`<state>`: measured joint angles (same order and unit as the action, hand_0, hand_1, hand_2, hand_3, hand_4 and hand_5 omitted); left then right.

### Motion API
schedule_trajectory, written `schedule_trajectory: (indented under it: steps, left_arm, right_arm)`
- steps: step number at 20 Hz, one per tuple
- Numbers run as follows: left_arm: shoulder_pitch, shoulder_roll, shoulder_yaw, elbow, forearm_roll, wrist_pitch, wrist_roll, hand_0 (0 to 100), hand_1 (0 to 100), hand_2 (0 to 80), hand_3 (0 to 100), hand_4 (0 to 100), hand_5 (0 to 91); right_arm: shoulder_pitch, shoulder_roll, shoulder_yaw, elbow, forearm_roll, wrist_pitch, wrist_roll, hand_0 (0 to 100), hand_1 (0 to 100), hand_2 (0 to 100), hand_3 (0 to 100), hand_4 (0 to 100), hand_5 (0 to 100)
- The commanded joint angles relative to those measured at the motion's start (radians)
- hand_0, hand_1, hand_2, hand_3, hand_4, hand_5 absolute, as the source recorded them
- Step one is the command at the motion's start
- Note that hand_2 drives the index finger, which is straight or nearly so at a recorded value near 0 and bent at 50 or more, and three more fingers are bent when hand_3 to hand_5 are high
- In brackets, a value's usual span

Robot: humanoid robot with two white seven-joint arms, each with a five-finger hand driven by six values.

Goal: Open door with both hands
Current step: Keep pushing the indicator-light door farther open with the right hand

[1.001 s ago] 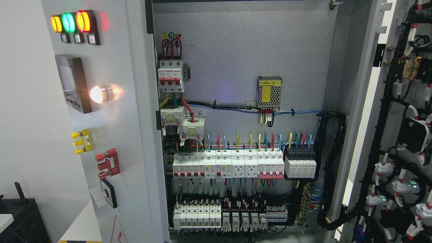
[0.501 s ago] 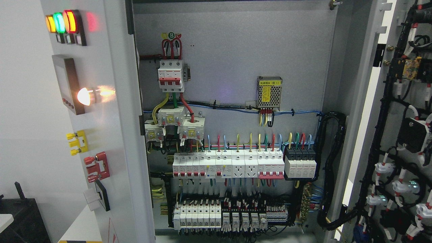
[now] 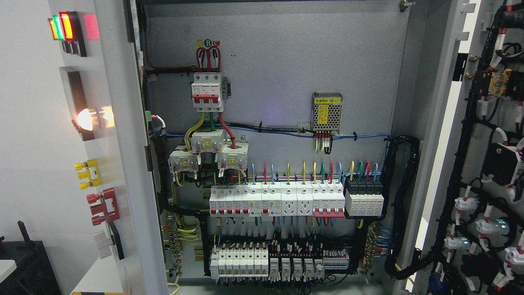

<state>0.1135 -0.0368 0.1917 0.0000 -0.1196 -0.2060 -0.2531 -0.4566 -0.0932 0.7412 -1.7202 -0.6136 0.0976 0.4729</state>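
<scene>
Although neither robot hand shows anywhere in the frame, both doors of the electrical cabinet (image 3: 286, 73) stand swung outward, so the opening looks nearly or fully done. At the left of the frame the left door (image 3: 118, 164) is turned almost edge-on, its outer face carrying a row of indicator lights (image 3: 61, 26) at upper left, a glowing white lamp (image 3: 86, 119) below them, then a yellow terminal block (image 3: 88, 174) and a red terminal block (image 3: 104, 207) lower down. At the right of the frame the right door (image 3: 450, 135) is wide open, its inner face showing black wiring looms (image 3: 462, 164) and white connectors. Between the doors the grey back panel is exposed, with a long row of white breakers (image 3: 278, 200) across the middle, a red-handled main breaker (image 3: 208, 91) above it at upper centre, and a small meshed power supply (image 3: 326, 112) to its right.

What could go wrong: the left door looks free of any grip, so it might drift back toward closed, or, if pushed further, strain the cable bundle near its hinge edge. Any reach into the cabinet risks brushing live terminals or snagging loose wires, since the parts sit densely packed.

As for the robot hands, no fingers, palm or arm appear, so I cannot tell whether they are released, clenched or holding a door edge
</scene>
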Motion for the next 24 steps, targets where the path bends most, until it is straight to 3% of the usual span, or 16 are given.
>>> schedule_trajectory:
  steps: [1, 10, 21, 24]
  left_arm:
    - [0.0, 0.0, 0.0, -0.028, 0.0, -0.001, 0.0, 0, 0, 0.0, 0, 4, 0.0]
    - [0.0, 0.0, 0.0, -0.028, 0.0, 0.0, 0.0, 0, 0, 0.0, 0, 4, 0.0]
    - [0.0, 0.0, 0.0, -0.028, 0.0, 0.0, 0.0, 0, 0, 0.0, 0, 4, 0.0]
    - [0.0, 0.0, 0.0, -0.028, 0.0, -0.001, 0.0, 0, 0, 0.0, 0, 4, 0.0]
  right_arm:
    - [-0.002, 0.021, 0.035, -0.002, 0.002, -0.001, 0.0, 0, 0, 0, 0, 0, 0]
    - [-0.022, 0.035, 0.063, -0.001, 0.003, 0.001, 0.0, 0, 0, 0, 0, 0, 0]
    - [-0.027, 0.076, 0.086, 0.005, 0.061, 0.002, -0.005, 0, 0, 0, 0, 0, 0]
    - [-0.025, 0.098, 0.092, 0.011, 0.081, 0.004, -0.042, 0, 0, 0, 0, 0, 0]
